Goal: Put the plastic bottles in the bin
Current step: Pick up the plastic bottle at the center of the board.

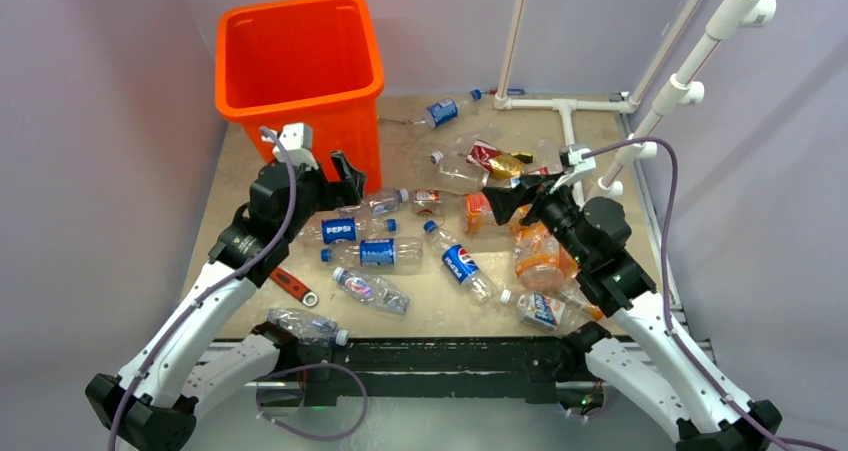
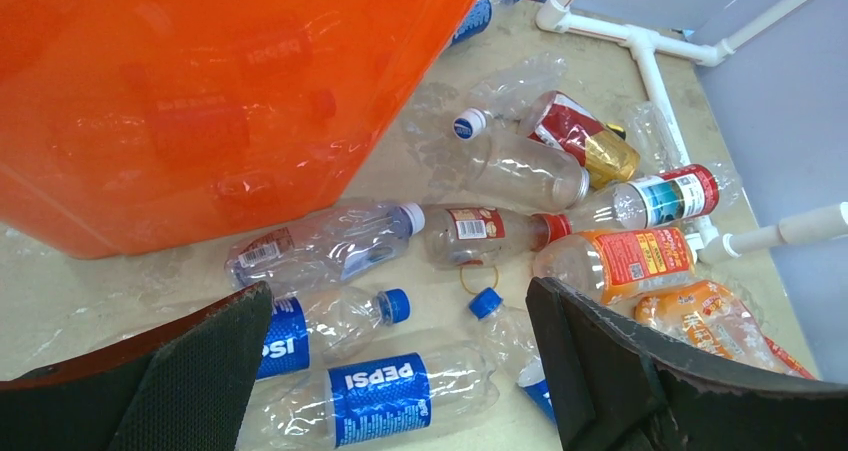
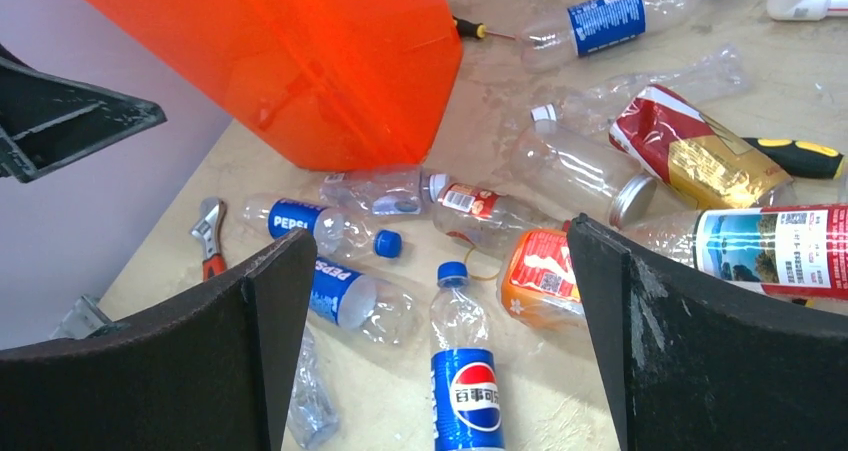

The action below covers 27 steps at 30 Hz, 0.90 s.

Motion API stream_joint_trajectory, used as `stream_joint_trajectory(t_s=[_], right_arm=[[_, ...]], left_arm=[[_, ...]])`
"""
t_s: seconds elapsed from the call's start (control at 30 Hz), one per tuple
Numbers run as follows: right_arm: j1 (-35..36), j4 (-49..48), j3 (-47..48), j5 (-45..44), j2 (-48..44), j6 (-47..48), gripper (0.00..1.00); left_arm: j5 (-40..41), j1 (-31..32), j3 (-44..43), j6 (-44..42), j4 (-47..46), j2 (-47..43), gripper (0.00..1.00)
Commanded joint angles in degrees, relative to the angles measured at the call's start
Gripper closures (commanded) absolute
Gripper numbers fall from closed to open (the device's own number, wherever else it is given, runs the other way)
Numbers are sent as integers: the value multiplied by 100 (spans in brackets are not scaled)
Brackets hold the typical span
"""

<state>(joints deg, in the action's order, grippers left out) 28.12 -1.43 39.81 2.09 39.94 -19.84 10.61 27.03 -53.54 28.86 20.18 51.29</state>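
Observation:
The orange bin (image 1: pixel 300 71) stands at the back left, and its wall fills the upper left of the left wrist view (image 2: pixel 200 91). Many plastic bottles lie across the table. My left gripper (image 1: pixel 330 176) hangs open beside the bin's front, above a Pepsi bottle (image 2: pixel 380 396) that lies between its fingers but below them; in its own view the gripper (image 2: pixel 400 301) holds nothing. My right gripper (image 1: pixel 505 196) is open too, over the middle right. In its own view the right gripper (image 3: pixel 440 236) is empty, with a blue-capped Pepsi bottle (image 3: pixel 465 391) and an orange-labelled bottle (image 3: pixel 535 276) below.
A red-handled wrench (image 1: pixel 293 285) lies near the front left. A yellow-black screwdriver (image 3: pixel 800 158) rests among the bottles at the back right. A white pipe frame (image 1: pixel 570 106) runs along the back right, and walls close in both sides.

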Motion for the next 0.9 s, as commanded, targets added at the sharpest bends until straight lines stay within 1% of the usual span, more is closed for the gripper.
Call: stream_joint_trajectory(t_s=[0.0,0.3,0.43,0.57,0.7,0.8,0.87], right_arm=[[14,-97,-5,-190,-15,95,1],[10,70,19,-657,216,-51,3],[56,407,137,-1005,475,-123,9],[489,701,222,-1622,827,-186,12],[997,1056,279,-2262,1436,-488,11],[1098,1094,127,-2558,1582,-772,11],[1096,1090,5,-2679,1602,-981,9]], left_arm=[[33,-13,130,-86,-360,-320,1],[-23,-13,146,-108,-392,-302,1],[-24,-13,161,-117,-383,-320,1],[-94,-13,179,-113,-391,-266,1],[-192,-13,144,-109,-395,-167,1],[-225,-13,157,-101,-367,-152,1],[-246,-13,168,-100,-374,-154,1]])
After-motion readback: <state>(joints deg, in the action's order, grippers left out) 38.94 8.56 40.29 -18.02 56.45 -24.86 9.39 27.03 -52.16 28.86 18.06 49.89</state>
